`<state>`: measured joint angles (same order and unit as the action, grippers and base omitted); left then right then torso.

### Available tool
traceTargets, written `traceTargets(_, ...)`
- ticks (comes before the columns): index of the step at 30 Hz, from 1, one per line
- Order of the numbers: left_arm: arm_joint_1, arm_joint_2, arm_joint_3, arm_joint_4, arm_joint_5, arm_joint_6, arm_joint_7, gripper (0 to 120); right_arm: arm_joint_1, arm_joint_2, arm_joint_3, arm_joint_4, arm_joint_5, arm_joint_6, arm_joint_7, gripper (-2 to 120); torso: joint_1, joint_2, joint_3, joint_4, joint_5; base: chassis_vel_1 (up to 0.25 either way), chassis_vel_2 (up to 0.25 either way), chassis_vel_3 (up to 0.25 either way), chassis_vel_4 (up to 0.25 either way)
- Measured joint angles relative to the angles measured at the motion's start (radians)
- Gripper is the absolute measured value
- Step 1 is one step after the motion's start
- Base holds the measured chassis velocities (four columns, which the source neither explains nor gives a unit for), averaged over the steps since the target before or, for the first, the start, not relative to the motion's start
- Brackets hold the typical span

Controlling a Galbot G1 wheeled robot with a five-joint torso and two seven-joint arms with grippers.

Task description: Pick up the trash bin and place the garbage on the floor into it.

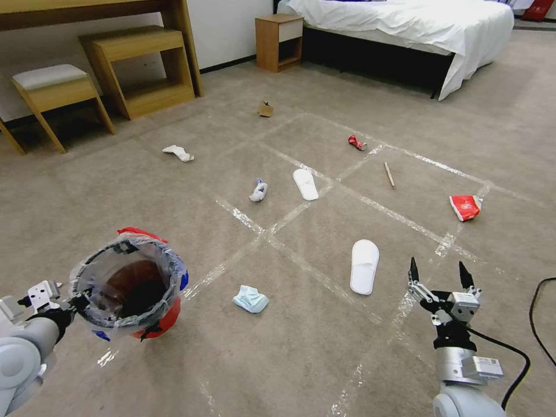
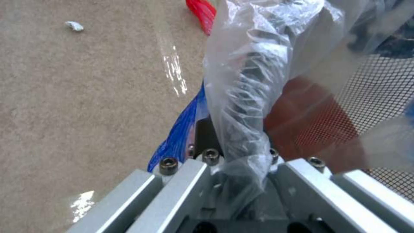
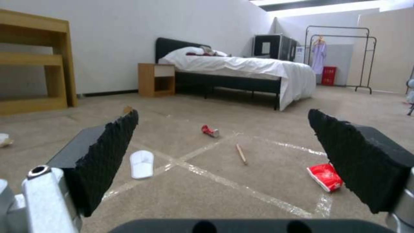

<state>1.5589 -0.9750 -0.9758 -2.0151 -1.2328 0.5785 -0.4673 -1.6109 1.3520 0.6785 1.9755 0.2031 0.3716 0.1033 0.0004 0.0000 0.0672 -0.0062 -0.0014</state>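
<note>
My left gripper [image 1: 75, 302] is shut on the rim of the red trash bin [image 1: 130, 284], at the lower left of the head view. Up close, the clear liner [image 2: 241, 97] is bunched between the left gripper's [image 2: 241, 152] fingers. The garbage is spread over the taped carpet floor [image 1: 313, 347]: a white slipper [image 1: 364, 265], a second slipper [image 1: 305, 183], a light blue wad [image 1: 250, 299], a blue-white wad [image 1: 259, 190], a white wad [image 1: 178, 153], a red can [image 1: 357, 142], a stick [image 1: 389, 174], a red wrapper [image 1: 465, 207] and a cardboard scrap [image 1: 266, 109]. My right gripper [image 1: 438, 267] hangs open just right of the near slipper, holding nothing.
A bed [image 1: 405, 29] and a nightstand [image 1: 280, 40] stand at the back, and a wooden desk unit [image 1: 139, 69] and stool [image 1: 52, 87] at the back left. A black cable [image 1: 536, 324] runs along the right edge. The right wrist view looks low over the carpet toward the can [image 3: 210, 131].
</note>
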Motion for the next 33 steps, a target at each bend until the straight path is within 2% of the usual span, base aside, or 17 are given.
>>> traceTargets(4,0.001,-0.004,0.004,0.0,0.004,0.0,0.0,1,0.003,-0.024,-0.018,0.02,0.032,-0.043,0.027,100,0.0,0.0,0.0,-0.0001,0.0001,0.0,0.0,0.0,0.0)
traceTargets(7,0.005,-0.012,0.007,-0.007,0.008,0.0,0.0,1,0.023,-0.071,-0.048,0.057,0.142,-0.141,0.078,100,0.0,0.0,0.0,-0.0001,0.0001,0.0,0.0,0.0,0.0)
traceTargets(8,0.005,-0.012,0.007,-0.007,0.008,0.0,0.0,1,0.023,-0.071,-0.048,0.057,0.142,-0.141,0.078,100,0.0,0.0,0.0,-0.0001,0.0001,0.0,0.0,0.0,0.0)
traceTargets(11,0.012,-0.024,0.01,-0.018,0.019,0.0,-0.003,1,0.084,-0.197,-0.127,0.101,0.355,-0.275,0.17,100,0.0,0.0,0.0,-0.0001,0.0003,0.0,0.0,0.0,0.0)
traceTargets(12,0.012,-0.024,0.01,-0.018,0.019,0.0,-0.003,1,0.084,-0.197,-0.127,0.101,0.355,-0.275,0.17,100,0.0,0.0,0.0,-0.0001,0.0003,0.0,0.0,0.0,0.0)
traceTargets(14,0.015,-0.036,0.011,-0.028,0.026,0.002,-0.013,1,0.154,-0.305,-0.208,0.111,0.525,-0.366,0.249,100,0.0,0.0,0.0,0.0002,-0.0001,0.0,0.0,0.0,0.0)
traceTargets(15,0.015,-0.036,0.011,-0.028,0.026,0.002,-0.013,1,0.154,-0.305,-0.208,0.111,0.525,-0.366,0.249,100,0.0,0.0,0.0,0.0002,-0.0001,0.0,0.0,0.0,0.0)
traceTargets(18,0.025,-0.056,0.01,-0.041,0.038,0.005,-0.022,1,0.282,-0.377,-0.357,0.084,0.739,-0.496,0.367,100,0.0,0.0,0.0,-0.0002,0.0,0.0,0.0,0.0,0.0)
traceTargets(19,0.025,-0.056,0.01,-0.041,0.038,0.005,-0.022,1,0.282,-0.377,-0.357,0.084,0.739,-0.496,0.367,100,0.0,0.0,0.0,-0.0002,0.0,0.0,0.0,0.0,0.0)
traceTargets(22,0.039,-0.08,0.005,-0.048,0.06,0.006,-0.025,1,0.464,-0.388,-0.542,0.004,0.885,-0.616,0.472,100,0.0,0.0,0.0,0.0002,0.0002,0.0,0.0,0.0,0.0)
traceTargets(23,0.039,-0.08,0.005,-0.048,0.06,0.006,-0.025,1,0.464,-0.388,-0.542,0.004,0.885,-0.616,0.472,100,0.0,0.0,0.0,0.0002,0.0002,0.0,0.0,0.0,0.0)
traceTargets(25,0.045,-0.096,0.002,-0.049,0.073,0.006,-0.025,1,0.568,-0.372,-0.659,-0.057,0.954,-0.671,0.521,100,0.0,0.0,0.0,0.0003,0.0,0.0,0.0,0.0,0.0)
traceTargets(26,0.045,-0.096,0.002,-0.049,0.073,0.006,-0.025,1,0.568,-0.372,-0.659,-0.057,0.954,-0.671,0.521,100,0.0,0.0,0.0,0.0003,0.0,0.0,0.0,0.0,0.0)
traceTargets(29,0.057,-0.118,-0.008,-0.05,0.089,0.004,-0.025,1,0.678,-0.314,-0.809,-0.154,1.022,-0.72,0.569,100,0.0,0.0,0.0,0.0,-0.0001,0.0,0.0,0.0,0.0)
traceTargets(30,0.057,-0.118,-0.008,-0.05,0.089,0.004,-0.025,1,0.678,-0.314,-0.809,-0.154,1.022,-0.72,0.569,100,0.0,0.0,0.0,0.0,-0.0001,0.0,0.0,0.0,0.0)
traceTargets(33,0.075,-0.135,-0.024,-0.053,0.103,0.001,-0.023,1,0.76,-0.194,-0.912,-0.257,1.09,-0.794,0.627,100,0.0,0.0,0.0,0.0001,-0.0002,0.0,0.0,0.0,0.0)
